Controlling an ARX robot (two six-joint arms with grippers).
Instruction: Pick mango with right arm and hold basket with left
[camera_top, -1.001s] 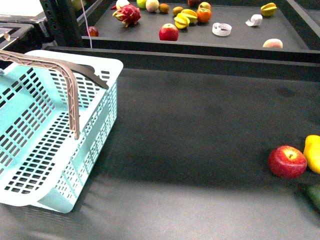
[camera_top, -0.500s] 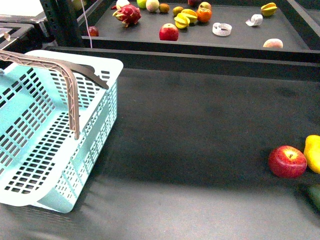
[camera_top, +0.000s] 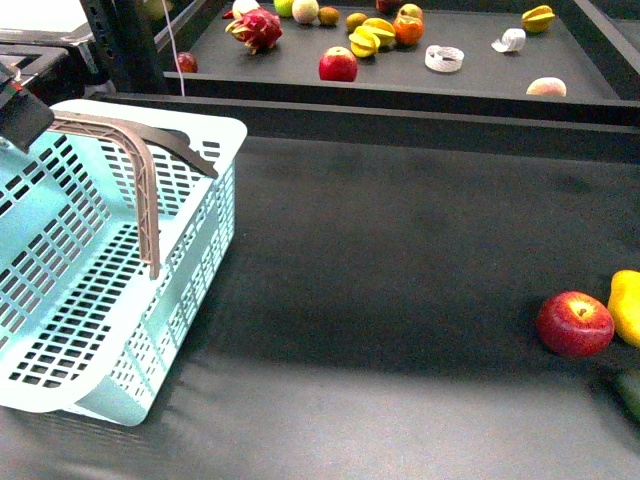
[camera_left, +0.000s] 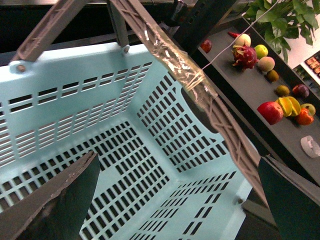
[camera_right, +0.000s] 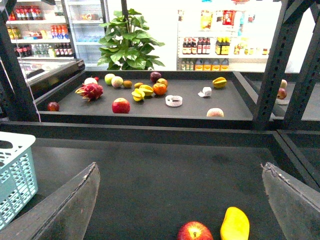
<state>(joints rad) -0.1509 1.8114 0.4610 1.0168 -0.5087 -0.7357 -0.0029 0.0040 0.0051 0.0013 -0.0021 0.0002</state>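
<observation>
On the desk: mango (camera_top: 627, 305) right beside apple (camera_top: 575, 323).
Right jaws: wide, empty; could grab apple instead.
Left jaws: wide; basket (camera_top: 232, 128) could slide.

I see the basket (camera_top: 190, 250) as smooth pale plastic with a faint sheen. Its handle (camera_left: 222, 122) is duller, ribbed plastic, wrapped along one stretch in glossy clear tape (camera_left: 182, 72). The table (camera_top: 400, 250) looks matt, like dark cloth or rubber. The apple (camera_top: 574, 323) is glossy, the mango (camera_top: 626, 305) smooth and softly shiny. The left gripper (camera_left: 177, 157) has matt dark fingers (camera_left: 60, 205), rough at the edges.
</observation>
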